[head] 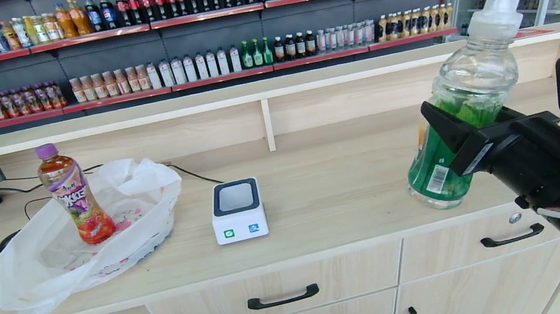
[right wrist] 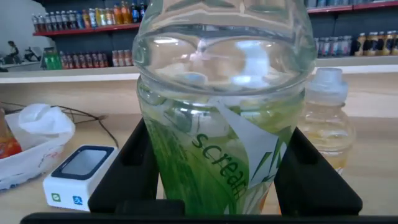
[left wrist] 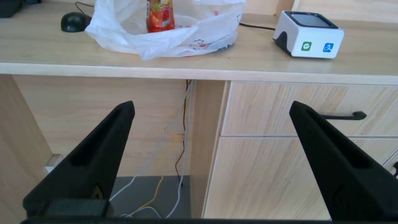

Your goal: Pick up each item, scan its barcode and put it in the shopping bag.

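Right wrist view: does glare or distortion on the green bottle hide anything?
Right wrist view: bright highlights dot the clear upper part of the green bottle, which warps the shelves seen through it; the right hand grips it, and the scanner beside it shows undistorted. Head view: even light, only faint shadows on the counter.

Green-labelled bottle [head: 454, 111], clear with white cap, tilted at right of frame, barcode showing low on label. Pale yellow bottle [right wrist: 329, 121] upright just beside it. Purple-capped red drink bottle [head: 73, 194] leaning inside open white shopping bag [head: 22, 280], left. White scanner [head: 238, 212], dark window up, centre.
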Motion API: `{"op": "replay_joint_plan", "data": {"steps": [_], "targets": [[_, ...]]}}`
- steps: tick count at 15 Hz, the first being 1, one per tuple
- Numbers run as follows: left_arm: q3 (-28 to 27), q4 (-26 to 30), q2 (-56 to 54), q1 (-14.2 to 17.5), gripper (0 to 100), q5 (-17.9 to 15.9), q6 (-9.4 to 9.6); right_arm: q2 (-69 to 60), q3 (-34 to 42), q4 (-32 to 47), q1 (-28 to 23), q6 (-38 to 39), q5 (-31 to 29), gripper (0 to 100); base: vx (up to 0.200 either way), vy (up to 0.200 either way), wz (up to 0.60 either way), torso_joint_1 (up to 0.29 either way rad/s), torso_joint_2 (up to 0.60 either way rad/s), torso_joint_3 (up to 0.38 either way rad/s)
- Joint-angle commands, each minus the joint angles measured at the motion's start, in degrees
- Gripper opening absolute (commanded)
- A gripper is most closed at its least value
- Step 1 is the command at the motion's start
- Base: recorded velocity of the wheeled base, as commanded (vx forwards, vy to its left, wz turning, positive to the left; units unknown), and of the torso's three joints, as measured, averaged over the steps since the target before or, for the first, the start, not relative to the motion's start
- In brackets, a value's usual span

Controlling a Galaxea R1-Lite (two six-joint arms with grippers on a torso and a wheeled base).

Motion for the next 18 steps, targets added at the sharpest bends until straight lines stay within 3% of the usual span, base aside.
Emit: {"op": "replay_joint_plan", "data": {"steps": [1, 4, 7, 13, 18], "targets": [[0.0, 0.0, 0.0, 0.0, 100, 0.0, -0.01, -0.9, -0.2, 0.0, 3.0, -0.3, 1.2, 0, 0.000, 0.000, 0.00, 0.000, 0.00, 0.000], [0.0, 0.0, 0.0, 0.0, 100, 0.0, -0.01, -0.8, 1.4, 0.0, 8.0, 0.5, 2.0, 0, 0.000, 0.000, 0.00, 0.000, 0.00, 0.000], [0.1, 0.0, 0.0, 0.1, 100, 0.0, -0.01, -1.1, 0.6, 0.0, 8.9, 3.3, 2.3, 0, 0.000, 0.000, 0.00, 0.000, 0.00, 0.000], [0.0, 0.0, 0.0, 0.0, 100, 0.0, -0.01, -1.9, 0.8, 0.0, 10.1, 8.9, 14.0, 0, 0.000, 0.000, 0.00, 0.000, 0.00, 0.000], [0.0, 0.0, 0.0, 0.0, 100, 0.0, -0.01, -1.0, -2.7, 0.0, 16.5, 11.3, 13.8, 0, 0.000, 0.000, 0.00, 0.000, 0.00, 0.000]]}}
